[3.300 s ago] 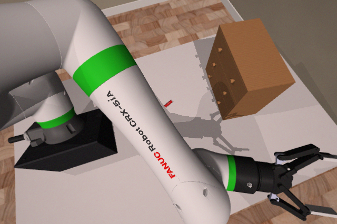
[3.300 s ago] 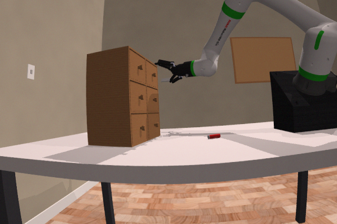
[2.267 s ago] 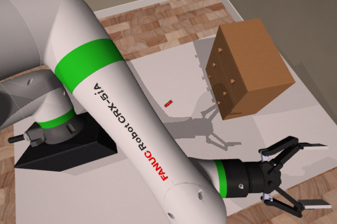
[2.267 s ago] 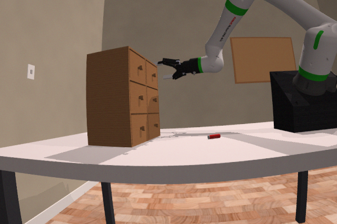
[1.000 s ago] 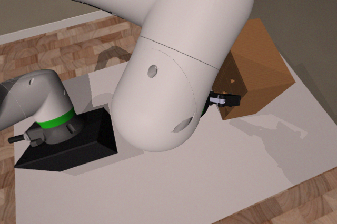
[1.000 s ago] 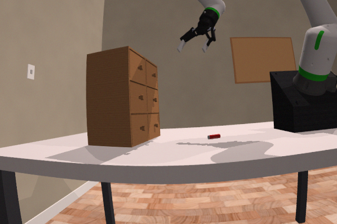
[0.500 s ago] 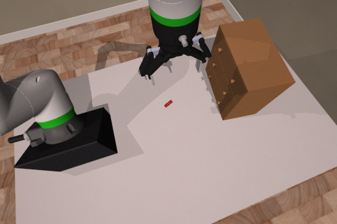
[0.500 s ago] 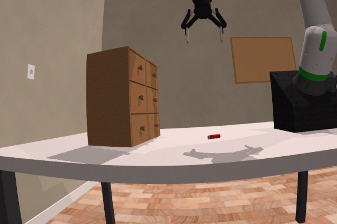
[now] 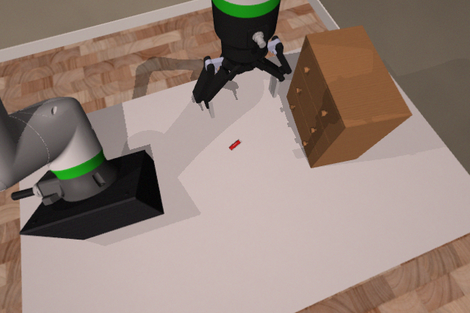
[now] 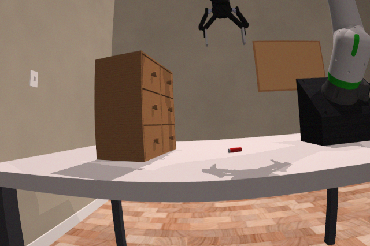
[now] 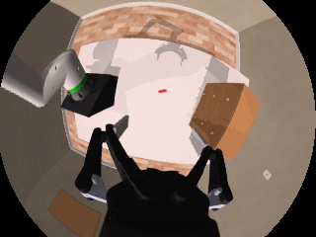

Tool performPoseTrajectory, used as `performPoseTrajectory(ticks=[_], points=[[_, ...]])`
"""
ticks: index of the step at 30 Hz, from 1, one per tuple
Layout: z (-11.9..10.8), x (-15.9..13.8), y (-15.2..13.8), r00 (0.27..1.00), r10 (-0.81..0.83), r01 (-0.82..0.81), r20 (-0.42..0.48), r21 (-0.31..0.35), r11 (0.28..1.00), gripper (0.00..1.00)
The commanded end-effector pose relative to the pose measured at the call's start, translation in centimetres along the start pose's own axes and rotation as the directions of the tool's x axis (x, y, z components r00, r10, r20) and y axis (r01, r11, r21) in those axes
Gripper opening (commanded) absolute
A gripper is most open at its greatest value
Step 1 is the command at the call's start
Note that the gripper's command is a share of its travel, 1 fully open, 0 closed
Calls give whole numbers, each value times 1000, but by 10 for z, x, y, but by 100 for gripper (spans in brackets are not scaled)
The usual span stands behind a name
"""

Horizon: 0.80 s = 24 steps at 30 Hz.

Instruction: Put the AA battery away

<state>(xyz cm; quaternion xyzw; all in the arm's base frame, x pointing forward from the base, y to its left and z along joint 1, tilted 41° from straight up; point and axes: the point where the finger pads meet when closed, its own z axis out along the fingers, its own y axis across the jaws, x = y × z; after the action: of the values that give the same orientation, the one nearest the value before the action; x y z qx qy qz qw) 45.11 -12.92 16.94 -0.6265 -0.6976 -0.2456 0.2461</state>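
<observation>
While nothing is gripped yet, worth sizing things up from biggest down. Big white bench [image 9: 265, 248] carrying everything, with the arm's black pedestal [image 9: 151, 206] at one end. Then the wooden chest [image 9: 356, 85] near the far side, six drawers in two columns, all looking pushed in, each with a small knob; can't tell which one hides the other battery. Hand [image 10: 224, 38] hanging high above the bench, fingers spread fully apart, nothing between them, pointing straight down. Smallest of all, the red AA battery [image 9: 235, 145], lying flat on its side out in the open between pedestal and chest, well apart from both. Probably light, rigid and smooth, so likely to roll or squirt out if pinched off-centre; best bet seems to be coming straight down and closing across the round body at mid-length, fingers square to its long axis. Silver cap visible at one end in the exterior view. No brand, label or lettering readable anywhere on battery, chest or arm at this size.
</observation>
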Motion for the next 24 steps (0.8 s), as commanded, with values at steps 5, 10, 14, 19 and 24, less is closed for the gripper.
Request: performPoseTrajectory(ticks=[5,10,14,19,24], points=[[1,0,0,999,32,-32,0,0,999,100],[4,0,1,992,129,-129,0,0,992,100],[8,0,2,964,267,-267,-1,0,964,100],[14,0,3,891,454,-454,-2,0,891,100],[22,0,4,758,652,-652,-3,1,758,100]])
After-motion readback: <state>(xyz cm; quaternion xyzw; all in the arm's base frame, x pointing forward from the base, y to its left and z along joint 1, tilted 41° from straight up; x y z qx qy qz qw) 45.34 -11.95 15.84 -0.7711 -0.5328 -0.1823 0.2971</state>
